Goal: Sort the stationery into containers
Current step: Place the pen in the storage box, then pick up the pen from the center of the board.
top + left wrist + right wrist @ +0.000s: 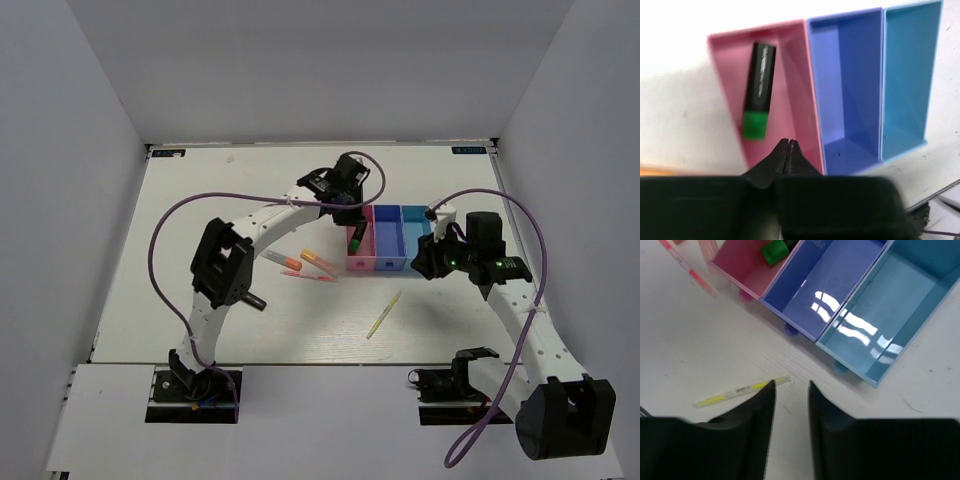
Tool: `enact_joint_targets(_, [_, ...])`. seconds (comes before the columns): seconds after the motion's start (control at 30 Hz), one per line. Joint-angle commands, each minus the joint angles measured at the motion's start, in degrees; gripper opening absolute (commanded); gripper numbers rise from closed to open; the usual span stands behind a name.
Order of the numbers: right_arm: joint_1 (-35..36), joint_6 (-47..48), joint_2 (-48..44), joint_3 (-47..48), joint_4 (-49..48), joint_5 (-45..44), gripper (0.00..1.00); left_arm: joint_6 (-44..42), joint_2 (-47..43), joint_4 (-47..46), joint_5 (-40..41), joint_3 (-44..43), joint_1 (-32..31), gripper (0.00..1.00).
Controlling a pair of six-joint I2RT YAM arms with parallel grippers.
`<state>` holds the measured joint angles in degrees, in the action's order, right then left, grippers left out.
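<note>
- My left end effector (789, 143) is pinched together and holds nothing. It hangs over the pink bin (799, 100), where the green marker (759, 90) lies. Going lower could bump the wall.
- My right end effector (791, 390) is apart, high above and away from the yellow pen (740, 391) on the surface (700, 340). That thin pen could roll away.

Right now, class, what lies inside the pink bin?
One black-green marker lies in the pink bin, green end nearest the left gripper. The shut gripper covers part of the bin's near end, so that spot is unseen.
</note>
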<state>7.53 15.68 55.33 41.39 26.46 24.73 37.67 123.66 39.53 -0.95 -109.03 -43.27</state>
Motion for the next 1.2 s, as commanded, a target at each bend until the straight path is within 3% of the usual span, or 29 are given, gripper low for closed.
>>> enact_joint_targets(0.0, [-0.4,0.2,0.0,-0.2,-1.7,0.5,0.29,-0.1,-12.9,4.0,4.9,4.4,-1.7,0.0])
enact_joint_targets(0.03, [-0.6,0.2,0.0,-0.3,-1.6,0.7,0.13,0.4,-17.4,5.3,6.2,6.6,-2.3,0.0])
enact_joint_targets(0.07, [-0.4,0.2,0.0,-0.2,-1.8,0.7,0.02,2.2,-19.6,6.3,12.7,14.1,-2.6,0.0])
enact_joint_targets(0.1, [-0.6,0.0,0.0,-0.2,-1.7,0.7,0.0,5.3,-26.9,8.4,15.2,17.2,-2.5,0.0])
enact_joint_targets(0.13, [-0.4,0.0,0.1,-0.1,-1.2,0.7,0.07,10.2,-29.3,12.3,20.8,20.3,-2.5,0.19])
enact_joint_targets(0.17, [-0.4,0.0,0.3,0.2,-1.3,0.7,0.24,12.3,-31.8,13.9,25.6,29.1,-2.3,0.32])
enact_joint_targets(0.23, [-0.3,0.0,0.7,0.4,-1.1,0.7,0.73,18.4,-41.3,16.3,27.0,35.2,0.3,0.49])
enact_joint_targets(0.27, [-0.4,0.0,1.1,0.6,-0.8,0.8,0.75,19.3,-43.4,16.2,26.4,43.6,2.2,0.62])
enact_joint_targets(0.33, [-0.4,0.0,1.1,0.6,-0.6,0.8,0.72,21.6,-50.6,13.9,23.6,50.5,7.0,0.68])
enact_joint_targets(0.47, [-0.6,-0.1,1.1,0.5,-0.9,0.8,0.65,22.5,-53.3,12.9,17.6,56.5,13.3,0.64])
enact_joint_targets(0.57, [-0.5,-0.2,1.1,0.4,-1.0,0.3,0.64,22.7,-49.8,13.6,15.2,56.0,16.5,0.62])
enact_joint_targets(1.17, [-0.9,-0.4,1.2,0.4,-0.7,-0.2,0.64,24.6,-37.0,5.5,12.2,60.8,20.1,0.56])
